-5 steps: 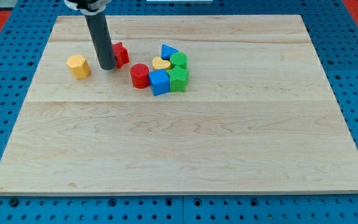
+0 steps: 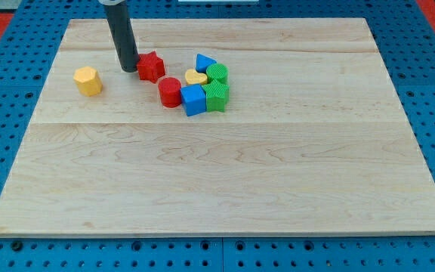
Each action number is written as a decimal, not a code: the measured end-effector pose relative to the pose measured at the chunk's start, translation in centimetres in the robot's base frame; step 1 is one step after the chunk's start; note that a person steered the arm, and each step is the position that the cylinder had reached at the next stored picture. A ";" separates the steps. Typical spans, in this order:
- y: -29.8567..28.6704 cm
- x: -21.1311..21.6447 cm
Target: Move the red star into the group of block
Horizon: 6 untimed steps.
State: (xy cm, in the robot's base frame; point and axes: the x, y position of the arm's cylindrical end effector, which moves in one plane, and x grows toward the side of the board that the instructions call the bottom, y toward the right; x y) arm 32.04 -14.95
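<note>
At upper left of the frame, my tip point(image 2: 129, 69), a bare rod with no fingers, touches the red star point(image 2: 151, 66), just short of the group beside the red cylinder point(image 2: 170, 91).

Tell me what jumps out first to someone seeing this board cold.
The dark rod comes down from the view's top, my tip right at the red star's left side. Just right of that sits a tight cluster: red cylinder, blue cube, two green blocks, yellow heart, blue triangle. A yellow block sits alone at the left.
</note>
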 end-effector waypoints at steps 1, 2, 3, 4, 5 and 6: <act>0.0 0.0; 0.8 0.0; 2.9 0.1; 4.9 0.4; 5.0 0.4; -1.1 0.3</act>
